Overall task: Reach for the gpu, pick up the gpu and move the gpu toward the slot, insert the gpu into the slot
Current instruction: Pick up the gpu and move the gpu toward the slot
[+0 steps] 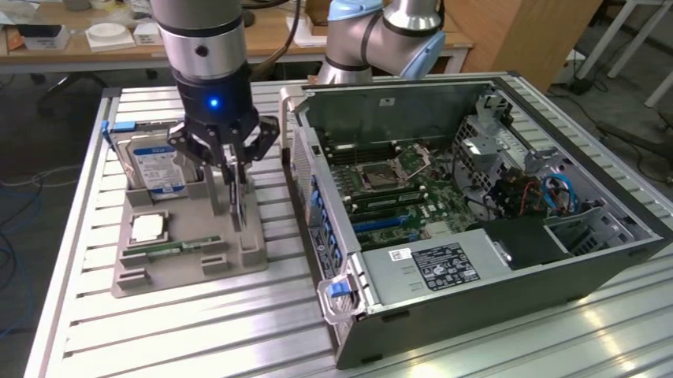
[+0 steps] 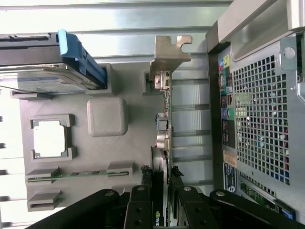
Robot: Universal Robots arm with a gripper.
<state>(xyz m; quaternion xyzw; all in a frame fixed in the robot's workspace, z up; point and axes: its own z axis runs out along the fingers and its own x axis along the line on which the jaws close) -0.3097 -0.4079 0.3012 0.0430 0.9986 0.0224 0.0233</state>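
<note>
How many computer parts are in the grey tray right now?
4: hard drive at the far end, processor in the middle, memory stick at the near end, gpu on edge along the side nearest the computer case, gripped by the tool.

Grey holder [image 1: 187, 223]: lying on the slatted table [image 1: 210, 331], left of centre in the exterior view.
Hard drive [image 1: 154, 167]: standing on edge at the holder's upper left.
Processor chip [image 1: 148, 227]: sitting flat in a square recess.
Memory stick [image 1: 173, 249]: lying below the chip.
Computer case [image 1: 526, 291]: lying open, occupying the right half.
Power supply [image 1: 436, 266]: sitting inside the case, lower centre.
</note>
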